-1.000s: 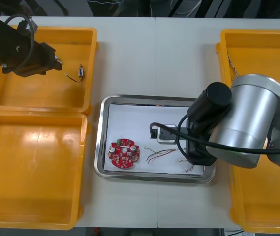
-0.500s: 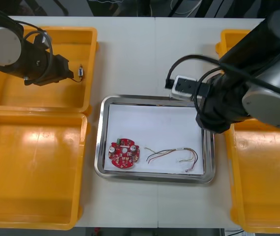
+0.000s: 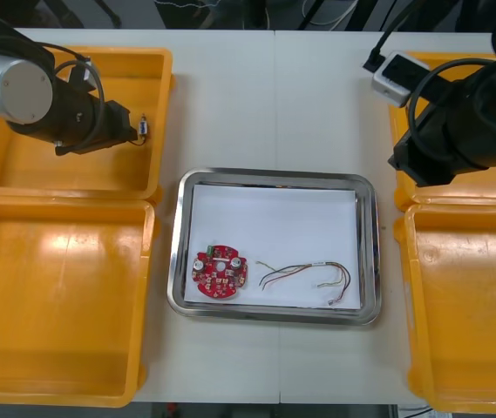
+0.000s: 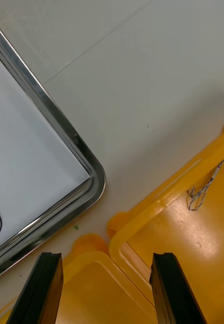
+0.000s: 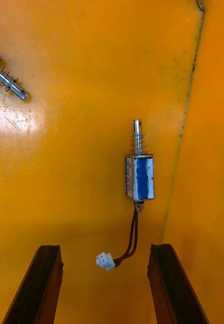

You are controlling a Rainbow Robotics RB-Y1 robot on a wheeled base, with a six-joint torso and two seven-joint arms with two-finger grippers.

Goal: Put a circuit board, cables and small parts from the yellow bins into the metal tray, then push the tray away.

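My left gripper (image 5: 106,248) hangs open inside the far left yellow bin (image 3: 21,165). Just ahead of its fingers, between their lines, lies a small metal part (image 5: 139,177) with a blue body, a spring, and a black lead ending in a white plug. In the front view that small metal part (image 3: 143,129) sits by the bin's right wall, right at the left gripper (image 3: 128,132). My right gripper (image 4: 104,255) is open and holds nothing, above the seam of the two right bins, near the metal tray's corner (image 4: 89,172). The tray (image 3: 365,187) holds a red circuit board (image 3: 220,273) and a red and yellow cable (image 3: 309,275).
A twisted blue and white cable (image 4: 203,191) lies in the far right bin (image 3: 457,187). A second small metal part (image 5: 8,78) lies farther off in the left bin. The near left bin (image 3: 56,305) and near right bin (image 3: 465,313) flank the tray.
My right arm has left the tray and swung back to the right, over the far right bin. The left gripper has moved right, up to the small metal part.
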